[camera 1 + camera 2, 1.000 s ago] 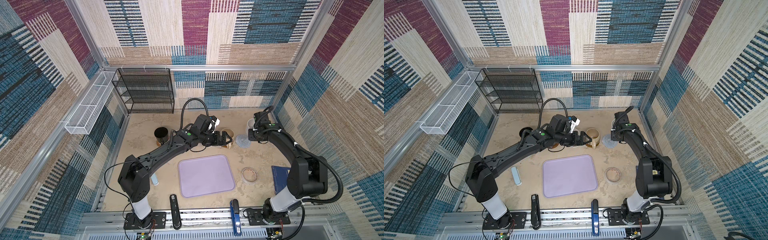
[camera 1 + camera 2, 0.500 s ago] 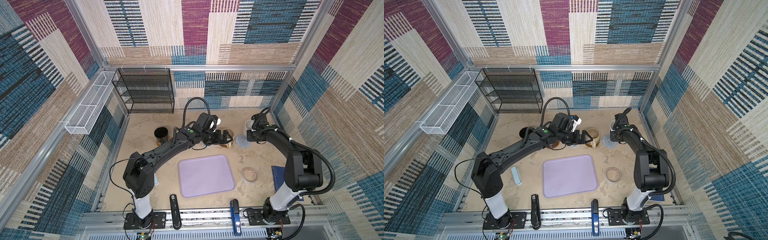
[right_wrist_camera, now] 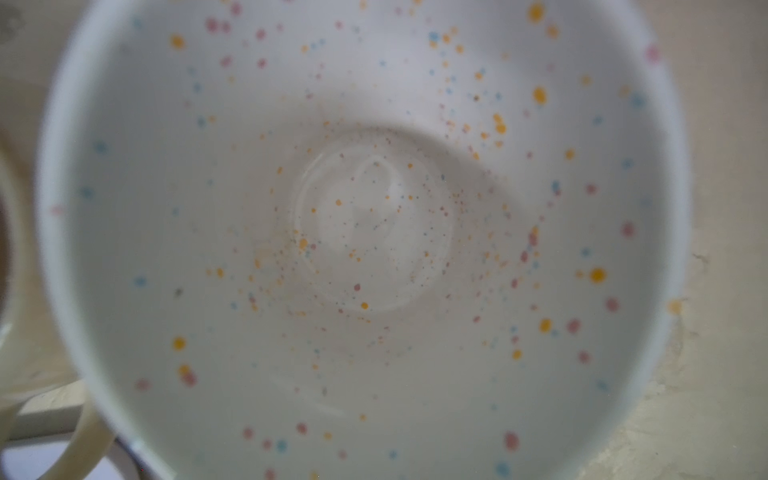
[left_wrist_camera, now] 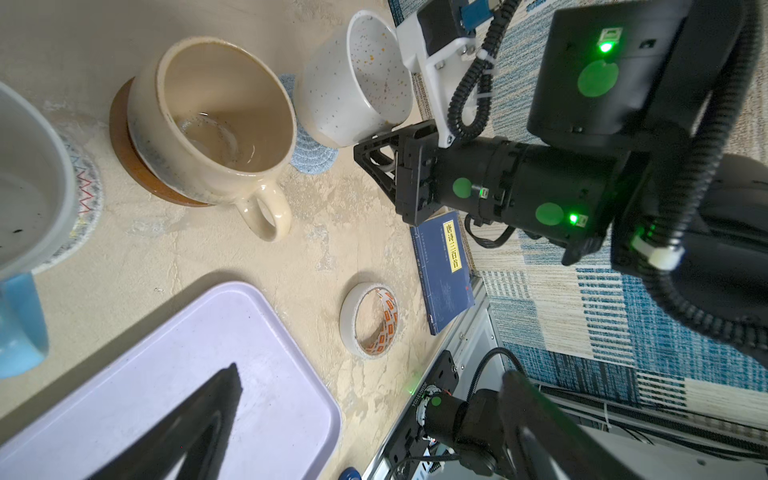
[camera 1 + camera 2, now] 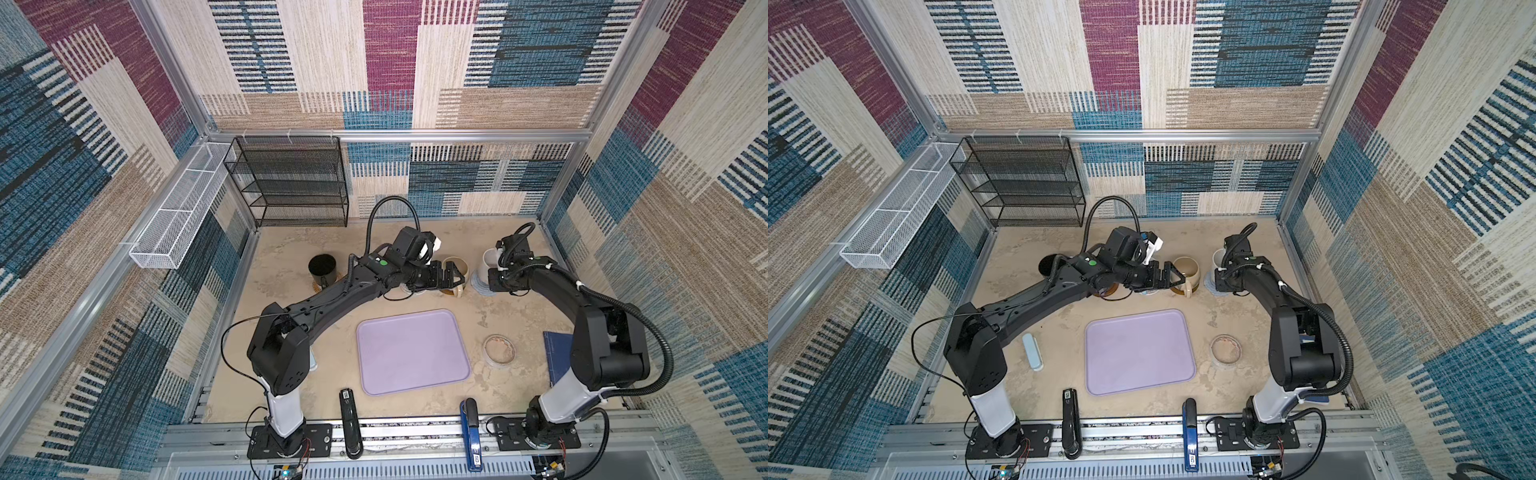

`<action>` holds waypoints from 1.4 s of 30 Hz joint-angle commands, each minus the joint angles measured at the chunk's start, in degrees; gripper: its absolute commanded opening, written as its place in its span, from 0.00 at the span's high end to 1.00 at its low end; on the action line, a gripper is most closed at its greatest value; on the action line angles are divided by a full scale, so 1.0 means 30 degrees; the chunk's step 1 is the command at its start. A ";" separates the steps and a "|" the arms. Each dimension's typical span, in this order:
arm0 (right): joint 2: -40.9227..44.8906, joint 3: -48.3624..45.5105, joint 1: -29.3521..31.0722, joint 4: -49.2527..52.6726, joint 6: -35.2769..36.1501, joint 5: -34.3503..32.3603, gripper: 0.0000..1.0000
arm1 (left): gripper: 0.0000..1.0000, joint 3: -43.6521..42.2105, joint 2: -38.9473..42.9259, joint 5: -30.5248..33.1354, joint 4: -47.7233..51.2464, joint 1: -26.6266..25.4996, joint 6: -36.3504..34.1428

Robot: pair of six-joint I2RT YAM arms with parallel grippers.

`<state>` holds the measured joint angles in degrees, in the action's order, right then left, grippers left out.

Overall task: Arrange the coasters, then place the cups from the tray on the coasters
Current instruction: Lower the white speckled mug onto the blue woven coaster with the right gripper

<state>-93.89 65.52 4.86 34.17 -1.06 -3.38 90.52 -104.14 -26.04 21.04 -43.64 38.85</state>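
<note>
The lavender tray (image 5: 411, 353) lies flat on the worktop (image 5: 291, 249). Just beyond the tray's far edge, the left pincer (image 5: 457, 279) hangs with jaws spread wide, gripping nothing. It is beside the beige mug (image 5: 455, 266), which stands on a brown wooden coaster (image 4: 124, 166). Also beyond that edge, the light blue mug (image 4: 25, 199) sits on the lacy coaster (image 4: 85, 187). Past the tray's far right corner, the right pincer (image 4: 365, 153) is closed at the handle side of the speckled white mug (image 5: 489, 259), over the pale blue-grey coaster (image 5: 480, 287). Beyond the tray's far left corner, the black mug (image 5: 322, 268) stands on the rattan coaster (image 5: 318, 287).
</note>
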 commanded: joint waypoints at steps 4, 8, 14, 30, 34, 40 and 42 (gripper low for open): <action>-0.0122 -0.0418 0.0082 -0.1466 -0.0256 -0.0666 1.00 | 0.00 -0.0393 0.0301 -0.0170 -0.0713 0.0018 0.0324; -0.0033 -0.0708 0.0083 -0.1748 -0.0269 -0.0895 1.00 | 0.00 -0.0518 0.0347 -0.0167 -0.0874 0.0013 0.0457; 0.0006 -0.1364 0.0134 -0.2311 -0.0121 -0.0430 1.00 | 0.00 -0.0674 0.0339 -0.0225 -0.1016 -0.0015 0.0566; 0.0960 -0.1626 0.0286 -0.3458 -0.0364 -0.0952 1.00 | 0.00 -0.1052 0.0603 -0.0198 -0.1358 0.0004 0.0745; 0.0919 -0.1639 0.0283 -0.3861 -0.0280 -0.1077 1.00 | 0.00 -0.1180 0.0634 -0.0167 -0.1417 -0.0015 0.0785; -0.0081 -0.1885 0.0283 -0.3830 -0.0368 -0.0873 1.00 | 0.00 -0.1409 0.0688 -0.0226 -0.1590 0.0000 0.0844; -0.0110 -0.1961 0.0284 -0.3920 -0.0365 -0.0832 1.00 | 0.00 -0.1432 0.0713 -0.0240 -0.1582 -0.0015 0.0799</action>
<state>-94.28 59.57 5.72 27.00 -1.50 -5.56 86.35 -102.65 -26.02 18.24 -43.68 40.58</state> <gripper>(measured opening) 0.209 0.997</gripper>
